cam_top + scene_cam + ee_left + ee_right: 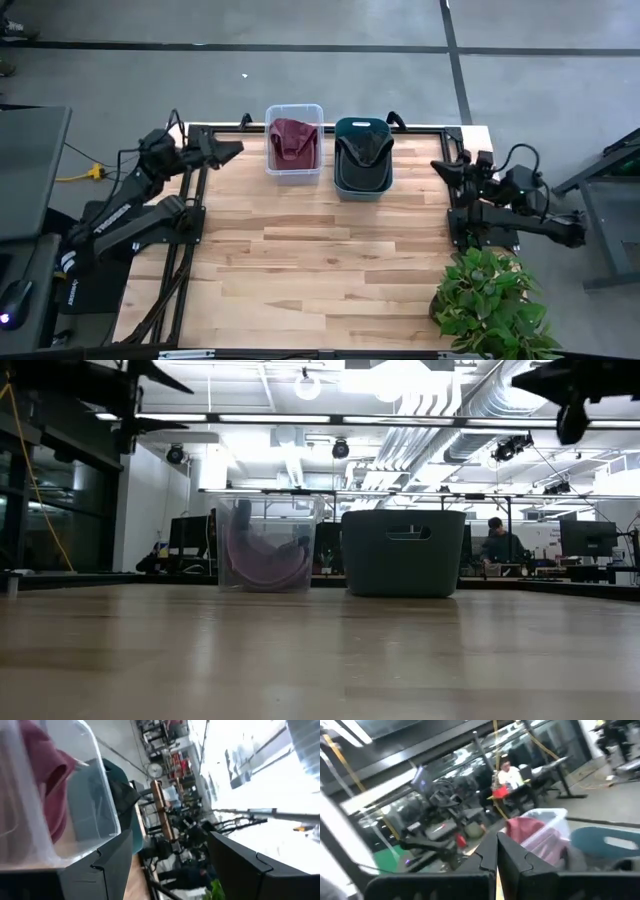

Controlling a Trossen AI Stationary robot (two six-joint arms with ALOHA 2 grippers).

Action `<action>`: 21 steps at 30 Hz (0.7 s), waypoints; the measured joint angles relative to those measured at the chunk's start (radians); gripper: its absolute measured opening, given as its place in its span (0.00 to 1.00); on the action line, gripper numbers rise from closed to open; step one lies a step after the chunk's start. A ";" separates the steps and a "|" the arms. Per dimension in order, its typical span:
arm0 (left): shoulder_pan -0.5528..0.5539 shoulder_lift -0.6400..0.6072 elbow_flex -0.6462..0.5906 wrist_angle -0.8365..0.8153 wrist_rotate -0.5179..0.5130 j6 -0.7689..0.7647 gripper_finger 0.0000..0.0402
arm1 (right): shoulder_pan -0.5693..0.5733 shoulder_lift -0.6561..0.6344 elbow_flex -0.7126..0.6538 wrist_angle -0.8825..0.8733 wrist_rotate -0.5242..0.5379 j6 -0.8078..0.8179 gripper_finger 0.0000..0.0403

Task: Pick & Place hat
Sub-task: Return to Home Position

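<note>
Both arms sit folded and raised, pointing inward; left hand (pixel 228 149) has fingers spread apart; right hand (pixel 441 166) has fingers pressed together.

Two black, boxy arms. The left arm (pixel 130 215), at frame left, bears white lettering, and the right arm (pixel 515 200) sits at frame right. Thin black cables (pixel 176 122) loop above each. The fingers (pixel 107 870) are dark angular plates.
</note>
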 joint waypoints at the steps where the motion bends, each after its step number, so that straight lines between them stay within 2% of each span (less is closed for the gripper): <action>1: -0.003 -0.022 -0.016 -0.004 -0.009 -0.016 0.60 | 0.000 0.000 -0.016 0.029 -0.018 -0.002 0.00; 7: -0.043 -0.117 -0.095 0.007 -0.038 -0.083 0.60 | 0.000 -0.022 -0.126 0.221 -0.077 -0.008 0.00; 15: -0.153 -0.203 -0.184 0.005 -0.183 -0.126 0.60 | 0.000 -0.027 -0.317 0.537 -0.078 0.045 0.00; 21: -0.236 -0.221 -0.208 0.003 -0.249 -0.158 0.60 | 0.000 -0.027 -0.357 0.572 -0.064 0.046 0.00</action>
